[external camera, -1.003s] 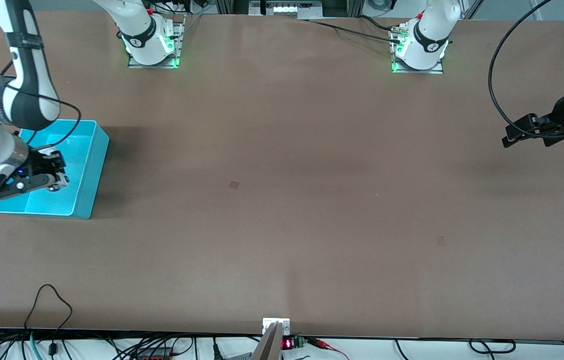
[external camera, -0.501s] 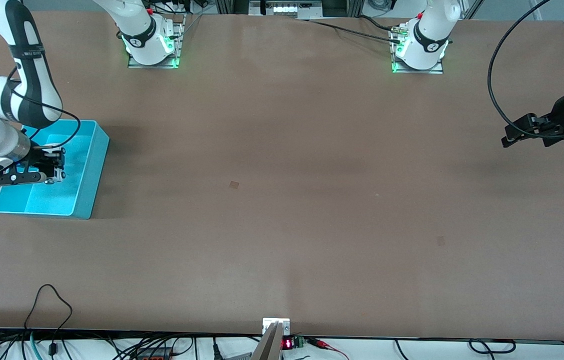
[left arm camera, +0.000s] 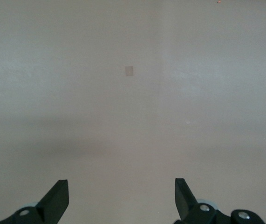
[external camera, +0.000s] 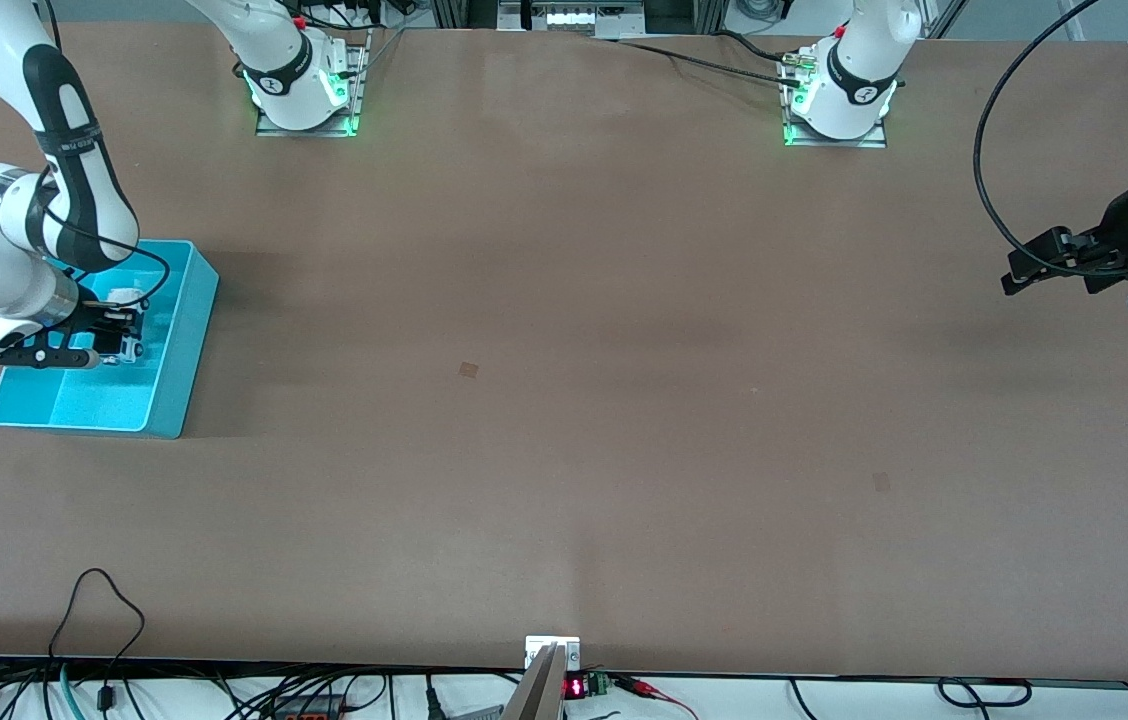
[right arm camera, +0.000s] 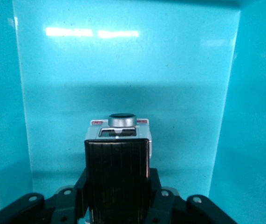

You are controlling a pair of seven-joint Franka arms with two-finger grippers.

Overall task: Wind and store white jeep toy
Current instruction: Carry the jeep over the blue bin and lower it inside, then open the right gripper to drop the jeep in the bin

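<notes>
My right gripper (external camera: pixel 124 338) is shut on the white jeep toy (right arm camera: pixel 118 156), a small white car with a glossy black roof. It holds the toy inside the turquoise bin (external camera: pixel 186 350) at the right arm's end of the table. In the right wrist view the toy sits between the gripper (right arm camera: pixel 118 189) fingers, with the bin's turquoise walls (right arm camera: pixel 249 116) around it. I cannot tell whether the toy touches the bin floor. My left gripper (external camera: pixel 1016 275) waits open over the left arm's end of the table. In the left wrist view that gripper (left arm camera: pixel 121 198) has only bare table under it.
The brown table (external camera: pixel 564 400) has two small marks, one near its middle (external camera: pixel 468 369) and one nearer the front camera (external camera: pixel 881 481). Cables hang along the table's front edge (external camera: pixel 104 600). No divider splits the bin into compartments.
My right arm has lowered the gripper and the toy into the bin, and the wrist has turned. The left arm has stayed still.
</notes>
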